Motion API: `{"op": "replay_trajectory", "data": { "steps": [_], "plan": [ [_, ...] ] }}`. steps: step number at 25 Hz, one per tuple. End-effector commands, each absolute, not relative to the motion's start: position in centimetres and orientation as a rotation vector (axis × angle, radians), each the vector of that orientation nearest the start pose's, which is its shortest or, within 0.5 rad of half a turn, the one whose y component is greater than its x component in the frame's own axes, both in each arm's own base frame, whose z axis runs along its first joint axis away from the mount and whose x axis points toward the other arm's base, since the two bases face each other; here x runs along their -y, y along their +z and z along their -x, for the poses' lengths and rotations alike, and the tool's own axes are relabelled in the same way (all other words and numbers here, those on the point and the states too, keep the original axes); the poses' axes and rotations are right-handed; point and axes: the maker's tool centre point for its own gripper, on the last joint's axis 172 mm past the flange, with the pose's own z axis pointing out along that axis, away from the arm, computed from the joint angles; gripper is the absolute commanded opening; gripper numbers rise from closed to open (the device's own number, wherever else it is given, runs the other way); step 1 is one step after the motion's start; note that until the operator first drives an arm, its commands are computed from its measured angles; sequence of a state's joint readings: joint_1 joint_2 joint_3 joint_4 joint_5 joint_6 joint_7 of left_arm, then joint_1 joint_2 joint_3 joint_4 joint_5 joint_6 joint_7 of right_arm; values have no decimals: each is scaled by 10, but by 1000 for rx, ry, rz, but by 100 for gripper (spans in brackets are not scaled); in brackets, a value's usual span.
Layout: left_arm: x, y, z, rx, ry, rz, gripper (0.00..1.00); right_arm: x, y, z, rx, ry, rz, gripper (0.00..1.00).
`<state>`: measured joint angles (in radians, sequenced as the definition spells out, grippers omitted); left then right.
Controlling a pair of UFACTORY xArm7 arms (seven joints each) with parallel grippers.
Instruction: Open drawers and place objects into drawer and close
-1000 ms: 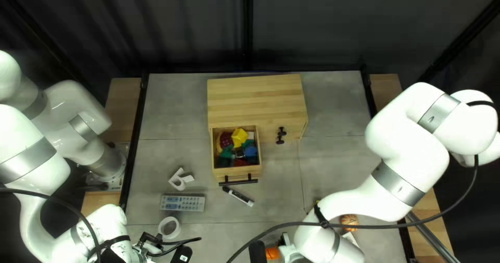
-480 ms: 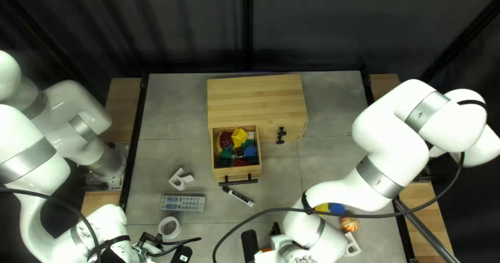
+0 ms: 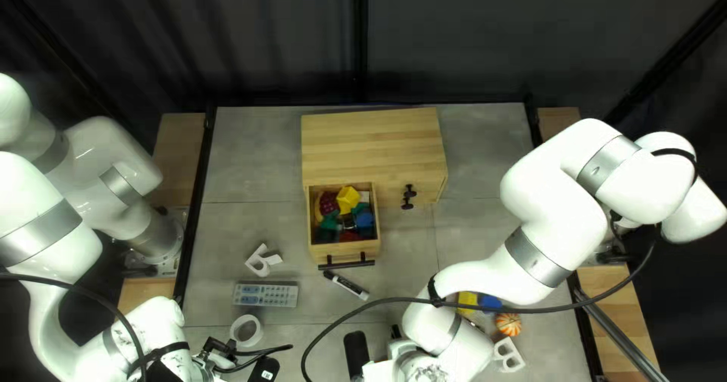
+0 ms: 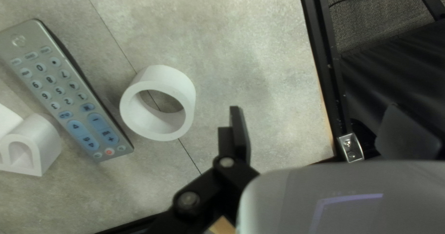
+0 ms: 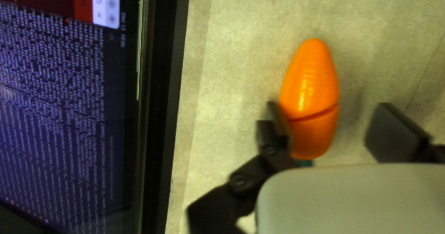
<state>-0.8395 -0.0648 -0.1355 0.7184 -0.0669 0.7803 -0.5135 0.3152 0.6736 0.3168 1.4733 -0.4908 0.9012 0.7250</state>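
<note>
beside the screen (image 5: pixel 55 122): carrot (image 5: pixel 309 83) on the worktop (image 5: pixel 236 53), right gripper (image 5: pixel 334 122) spread around it.
carrot lies between the parted fingers, one close against its flank (contact cannot be confirmed), the other well apart. left gripper (image 4: pixel 323 129) also spread, nothing between its fingers; ring (image 4: pixel 162 76) lies to one side. handling, estimated: light, stiff, likely plastic or painted wood; glossy, so probably slippery. tapered end would likely squirt out of a squeeze. slanted groove suggests two joined pieces, which may part if only one is held. best hold: across the wide middle, pads spanning the groove, carrot centred first, moderate squeeze. should then lift level toward the drawer (image 3: pixel 347 250), pulled out and well filled.
</note>
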Motion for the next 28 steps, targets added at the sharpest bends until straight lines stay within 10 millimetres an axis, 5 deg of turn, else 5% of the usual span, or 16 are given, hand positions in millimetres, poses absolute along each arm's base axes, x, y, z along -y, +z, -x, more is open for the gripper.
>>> {"op": "replay_trajectory", "data": {
  "steps": [1, 6, 14, 17, 20, 23, 24, 25, 26, 28],
  "plan": [
    [341, 106, -222, -651, 38, 3104, 100, -289, 32, -515, 256, -117, 3303, 3],
    [341, 106, -222, -651, 38, 3104, 100, -271, 67, -515, 161, -118, 3337, 2],
    [341, 106, -222, -651, 38, 3104, 100, -158, 161, -547, -253, -135, 3450, 1],
    [341, 106, -222, -651, 38, 3104, 100, -102, 204, -559, -412, -170, 3495, 1],
    [341, 106, -222, -651, 38, 3104, 100, -62, 227, -565, -522, -203, 3526, 1],
    [341, 106, -222, -651, 38, 3104, 100, -36, 229, -571, -599, -227, 3536, 5],
    [341, 106, -222, -651, 38, 3104, 100, -31, 227, -574, -614, -232, 3535, 13],
    [341, 106, -222, -651, 38, 3104, 100, -26, 224, -576, -632, -239, 3534, 69],
    [341, 106, -222, -651, 38, 3104, 100, -23, 220, -581, -645, -248, 3529, 100],
    [341, 106, -222, -651, 38, 3104, 100, -23, 213, -587, -672, -271, 3515, 100]
  ]
}}
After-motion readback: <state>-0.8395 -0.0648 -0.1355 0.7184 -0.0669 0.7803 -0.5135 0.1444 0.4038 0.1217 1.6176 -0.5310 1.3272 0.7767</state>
